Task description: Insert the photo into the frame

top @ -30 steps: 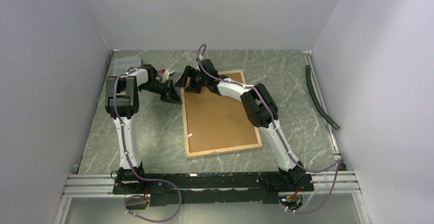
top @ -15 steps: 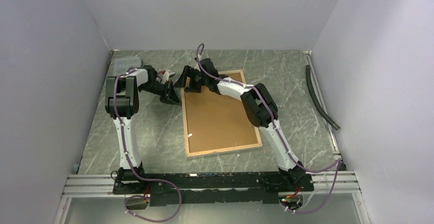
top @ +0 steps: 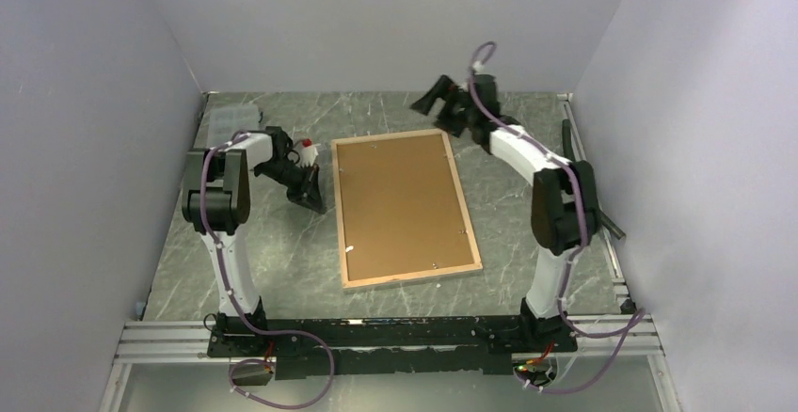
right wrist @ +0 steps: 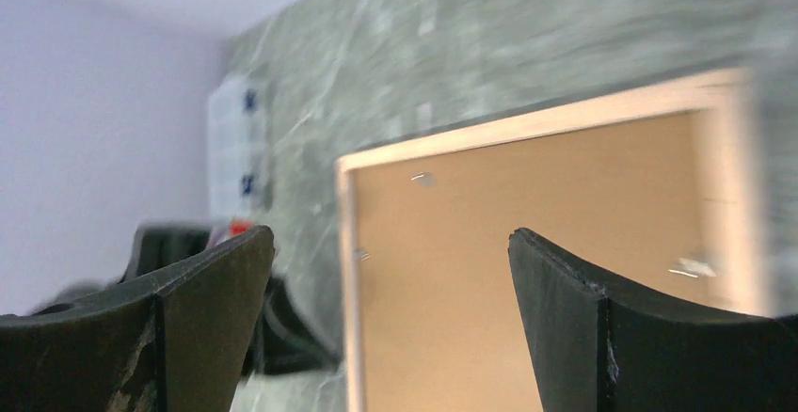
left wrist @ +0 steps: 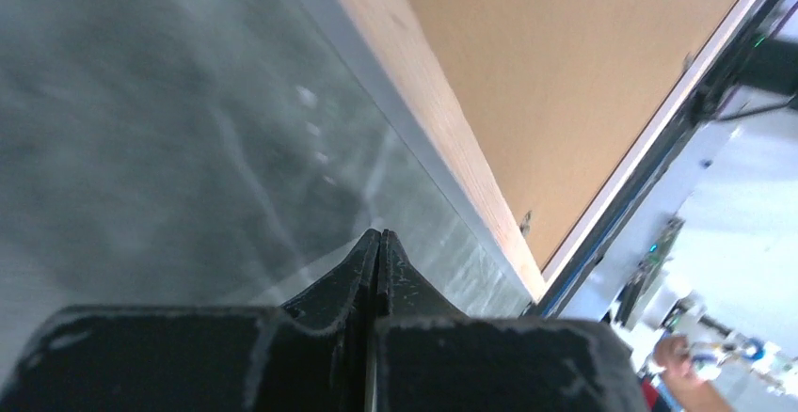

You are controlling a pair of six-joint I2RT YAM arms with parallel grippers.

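Observation:
The frame (top: 406,277) lies back side up on the table, its light wood border around a brown backing board (top: 400,200). The photo is not in view. My left gripper (top: 316,203) is shut and empty, low over the table just left of the frame's left edge; in the left wrist view its tip (left wrist: 378,235) sits beside the wood border (left wrist: 423,102). My right gripper (top: 421,103) is open and empty, raised beyond the frame's far edge. In the right wrist view the gripper (right wrist: 391,243) looks down on the far border (right wrist: 527,125) and the board (right wrist: 527,243).
A clear plastic box (top: 232,117) sits at the back left corner. A dark hose (top: 588,186) lies along the right wall. Walls close in three sides. The arm rail (top: 376,337) runs along the near edge.
My right gripper has left the frame's far left corner and swung up and right to the back. My left gripper has drawn back slightly along the frame's left edge. The frame has not moved.

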